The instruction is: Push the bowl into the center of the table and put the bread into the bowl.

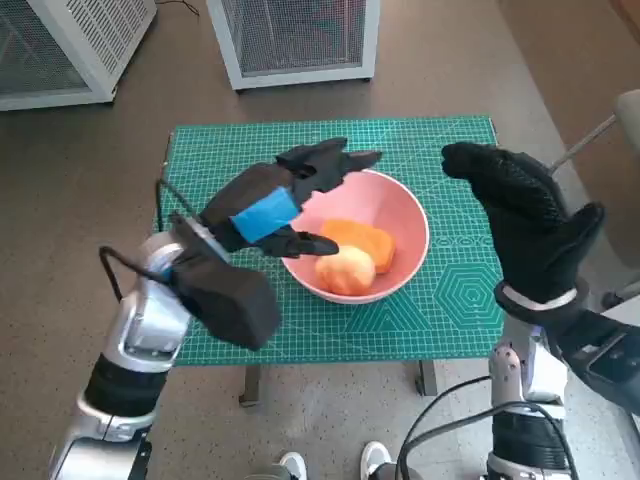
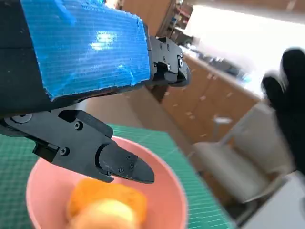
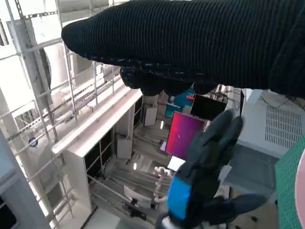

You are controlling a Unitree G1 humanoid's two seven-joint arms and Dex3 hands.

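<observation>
Brown floor surrounds a small table [image 1: 455, 310] covered by a green cutting mat [image 1: 400, 325], with two white mesh-fronted cabinets [image 1: 295, 35] standing beyond its far edge. On the left of the head view, the left hand [image 1: 290, 195] hangs above the far left rim of the pink bowl [image 1: 405, 215], its blue tape [image 1: 265, 215] uppermost, fingers spread over the bowl and thumb apart below them, holding nothing. Its forearm and a black wrist block hide the mat's near left corner. Just beyond that hand's thumb, inside the bowl, lie two pieces of bread: an orange one [image 1: 362, 238] and a paler round one [image 1: 347, 270] touching it on the near side. The bowl sits about mid-table, under and ahead of the left hand. The left wrist view shows the bowl [image 2: 167, 186] close up beneath the thumb [image 2: 119, 164], but the bread [image 2: 107, 207] is blurred there and cut off by the picture's edge, so the two pieces merge. It also catches the right hand [image 2: 290, 100] as a dark blur. On the right of the head view, the right hand [image 1: 525, 215] is raised over the table's right edge, fingers loosely extended and empty, well apart from the bowl. The right wrist view shows only the glove's knit band [image 3: 190, 43], the left hand [image 3: 205, 176] against a room turned sideways, and a sliver of mat; the bowl is barely visible.
</observation>
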